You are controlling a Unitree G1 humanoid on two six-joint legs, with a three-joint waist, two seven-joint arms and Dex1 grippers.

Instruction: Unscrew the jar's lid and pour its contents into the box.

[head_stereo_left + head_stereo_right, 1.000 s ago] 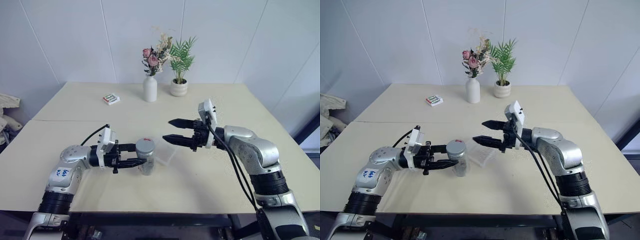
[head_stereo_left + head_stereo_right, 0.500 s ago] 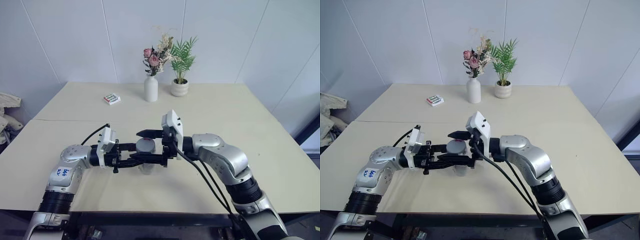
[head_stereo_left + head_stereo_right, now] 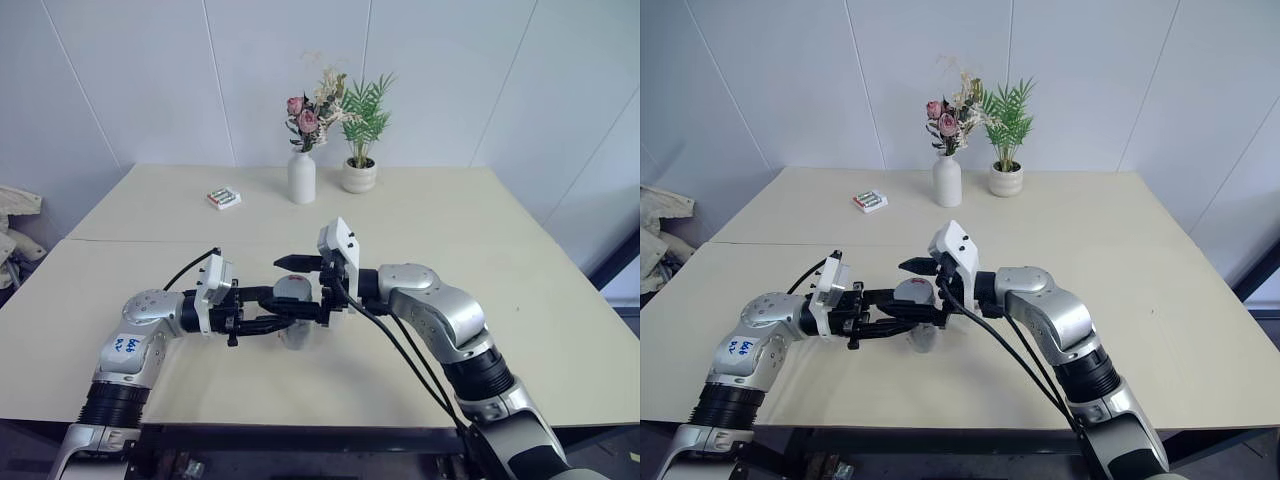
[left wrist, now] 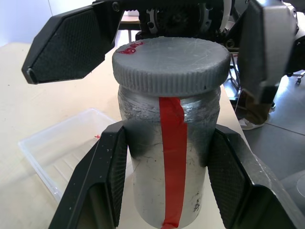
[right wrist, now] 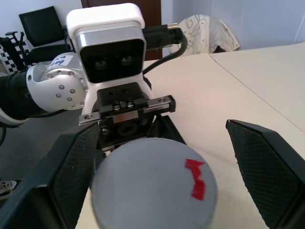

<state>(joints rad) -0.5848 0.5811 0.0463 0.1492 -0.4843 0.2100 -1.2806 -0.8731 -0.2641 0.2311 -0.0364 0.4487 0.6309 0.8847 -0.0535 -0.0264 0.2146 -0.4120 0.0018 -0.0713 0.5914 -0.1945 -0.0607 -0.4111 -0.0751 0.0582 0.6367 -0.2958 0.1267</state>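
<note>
You've got a pale beige tabletop (image 3: 520,300) with a seam running across it, against white panelled walls. At the back, upper centre of the frame, stand a white vase (image 3: 300,178) of dried flowers and a small potted plant (image 3: 358,175); a small white pack (image 3: 222,197) lies to their left.

Centre frame: left gripper (image 3: 285,312) has its fingers clamped on the jar (image 4: 169,162), held above the tabletop, red stripe facing the wrist camera. The lid (image 4: 170,65) is on, with a red mark on top. Right gripper (image 3: 292,290) has its fingers spread wide either side of the lid, not touching it.

The box (image 4: 57,152) lies on the tabletop beneath and behind the jar, partly cut off by the left fingers (image 4: 112,176). Contents can't be made out through the metal wall.
</note>
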